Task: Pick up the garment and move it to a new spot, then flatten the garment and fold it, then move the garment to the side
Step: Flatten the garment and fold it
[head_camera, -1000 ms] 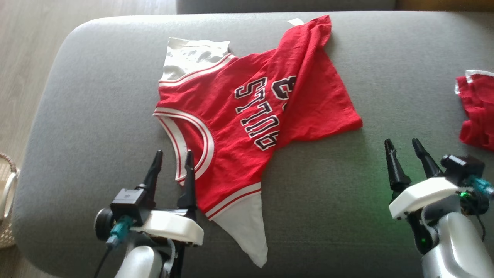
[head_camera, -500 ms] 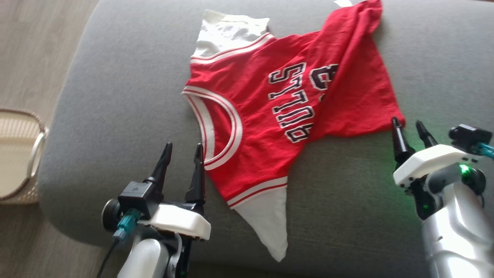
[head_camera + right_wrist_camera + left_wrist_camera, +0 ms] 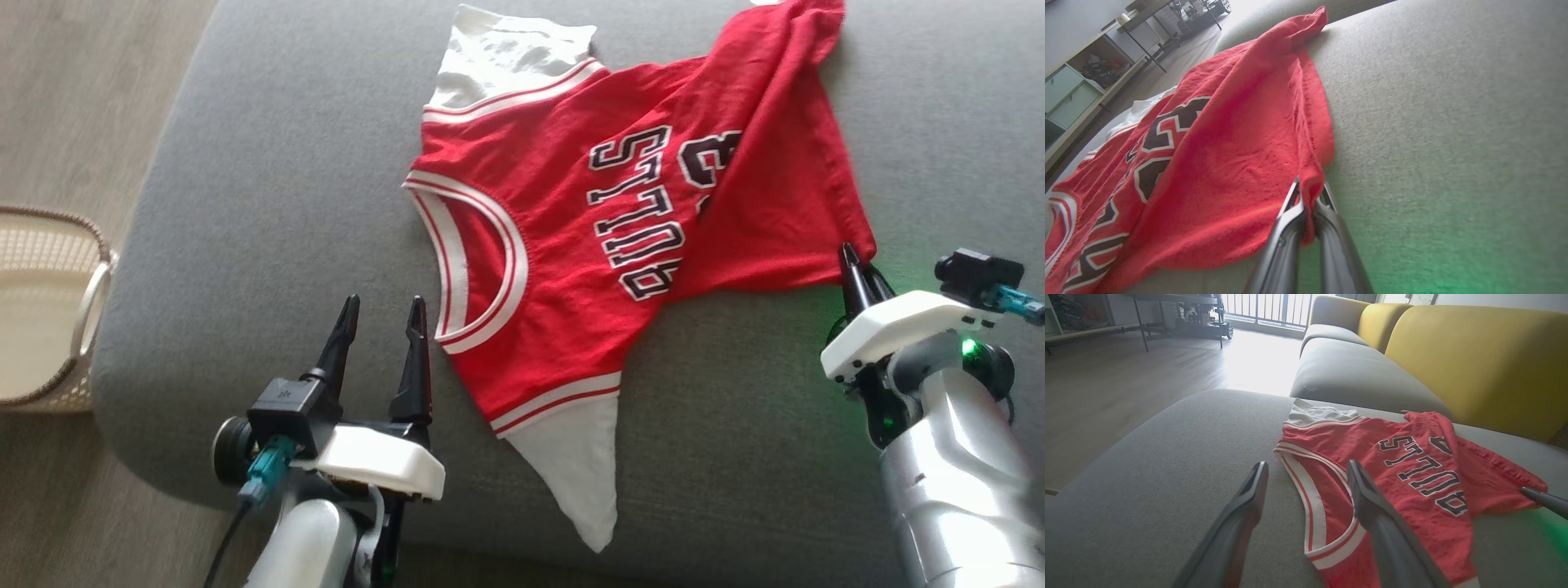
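I saw my left gripper [image 3: 1307, 465] with its two fingers spread wide over the grey cushion [image 3: 1167, 457]. The red jersey [image 3: 1412, 469] lay rumpled ahead, its white-trimmed neckline running between the fingers. At the right edge, the tip of the right gripper [image 3: 1527, 492] met the jersey's corner. A yellow backrest [image 3: 1474, 355] rose behind.

Garment [image 3: 571, 269] is showing bright red, with white-and-red striped trim running along its edges, black lettering outlined in white at 1 o'clock of the head view, and plain white panels peeking out at 12 and 6 o'clock. The cushion [image 3: 269, 204] under it is reading plain grey and is picking up a green glow [image 3: 824, 327] at 4 o'clock by the right gripper [image 3: 853, 257], which, like the left gripper [image 3: 384, 300], is showing black fingers on white housing. A cream woven basket [image 3: 41, 327] is sitting at 9 o'clock on pale wood-grain floor [image 3: 82, 82], and a yellow backrest [image 3: 1474, 355] is showing at 2 o'clock in the left wrist view.
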